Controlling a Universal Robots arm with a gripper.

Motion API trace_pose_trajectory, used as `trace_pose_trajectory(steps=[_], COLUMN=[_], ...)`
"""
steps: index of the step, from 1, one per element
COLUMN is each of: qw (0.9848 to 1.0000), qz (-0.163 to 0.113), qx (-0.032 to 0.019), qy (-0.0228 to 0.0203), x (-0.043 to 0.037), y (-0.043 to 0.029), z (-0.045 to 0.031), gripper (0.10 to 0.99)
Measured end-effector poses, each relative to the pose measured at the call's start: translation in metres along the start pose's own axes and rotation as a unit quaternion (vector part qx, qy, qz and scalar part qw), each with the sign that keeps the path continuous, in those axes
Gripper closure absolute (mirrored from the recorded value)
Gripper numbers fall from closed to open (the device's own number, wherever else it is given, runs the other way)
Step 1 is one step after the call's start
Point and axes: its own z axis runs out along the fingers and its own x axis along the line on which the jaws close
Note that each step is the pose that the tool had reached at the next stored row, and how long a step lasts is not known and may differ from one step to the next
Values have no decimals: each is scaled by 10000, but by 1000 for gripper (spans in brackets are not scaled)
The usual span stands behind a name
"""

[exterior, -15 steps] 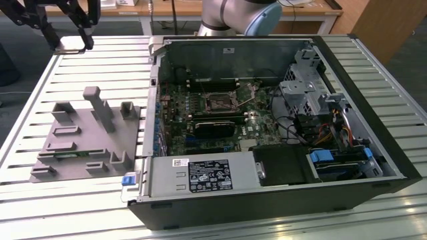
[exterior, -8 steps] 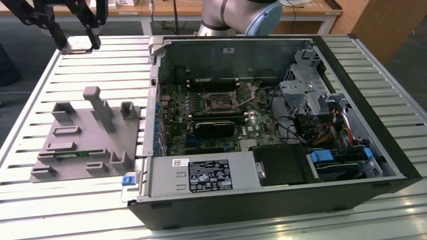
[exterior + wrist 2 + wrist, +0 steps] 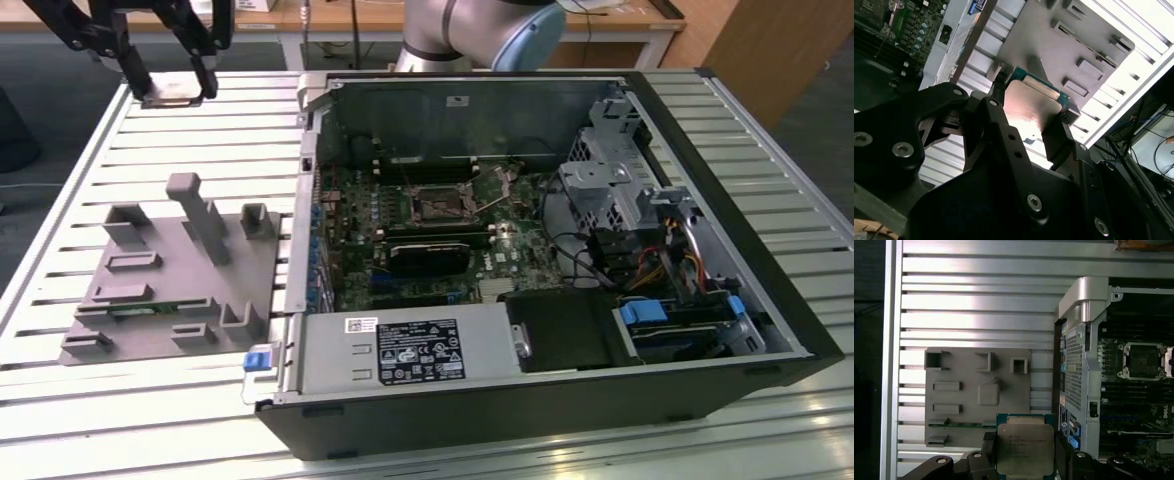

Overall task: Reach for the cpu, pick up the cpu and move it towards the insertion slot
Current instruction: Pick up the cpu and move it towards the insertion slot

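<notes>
The gripper [image 3: 174,88] is up in the air at the exterior view's far left, above the slatted tabletop [image 3: 160,140], and it has the cpu [image 3: 175,90] clamped between its jaws. In the first wrist view the cpu [image 3: 1025,447] shows its silvery-grey lid on a green board, a black finger [image 3: 990,445] pressed against each side edge. In the second wrist view the cpu [image 3: 1032,102] sits flat between those fingers [image 3: 1056,137], its metal face catching the light. The jaws are closed just as far as the chip's width, gripping it and nothing else. Beneath the chip lies the grey fixture plate [image 3: 954,400] with its raised blocks, resting on the tabletop beside the open computer case [image 3: 534,260]. The insertion slot [image 3: 441,204] sits on the motherboard inside that case, a shiny frame with a dark centre; in the first wrist view the insertion slot [image 3: 1143,360] is well apart from the held cpu, past the case's metal wall [image 3: 1079,365]
</notes>
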Motion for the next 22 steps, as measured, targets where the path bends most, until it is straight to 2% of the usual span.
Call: trace_pose_trajectory(steps=[12,22], qw=[10000,10000], qz=[0,0], qx=[0,0], qy=[0,0], x=[-257,-531], y=[1,12], z=[-1,-1], gripper=[541,541])
